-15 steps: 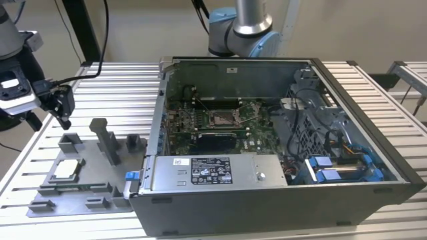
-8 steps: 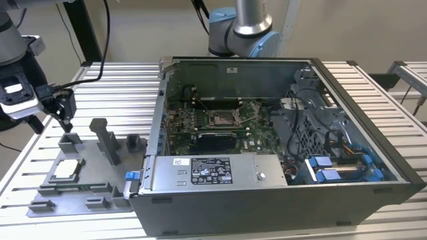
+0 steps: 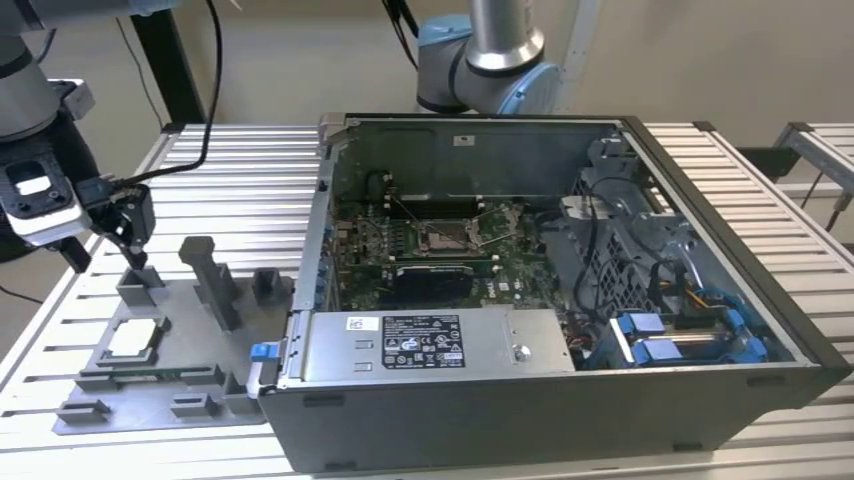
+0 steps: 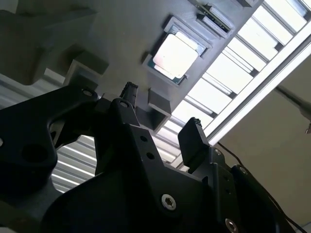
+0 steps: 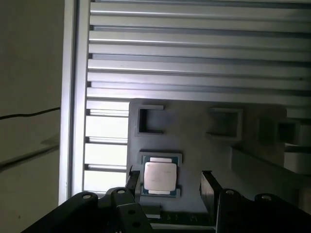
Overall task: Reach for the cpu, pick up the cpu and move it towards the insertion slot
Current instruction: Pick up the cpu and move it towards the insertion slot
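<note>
End effector (image 5: pixel 170 183) is partly cut off in both wrist views; fingers spread, gripping nothing. The cpu (image 5: pixel 160 175) sits in a grey tray (image 5: pixel 194 141) recess near the table (image 5: pixel 194 58) edge, beneath the fingers, untouched.

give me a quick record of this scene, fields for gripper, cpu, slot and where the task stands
gripper: open, holding nothing, hovering over the grey tray
cpu: lying flat in a recess of the grey tray, not touched by the gripper
insertion slot: on the board inside the open computer case, to the exterior view's right of the grey tray
task status: cpu not yet picked up
</note>
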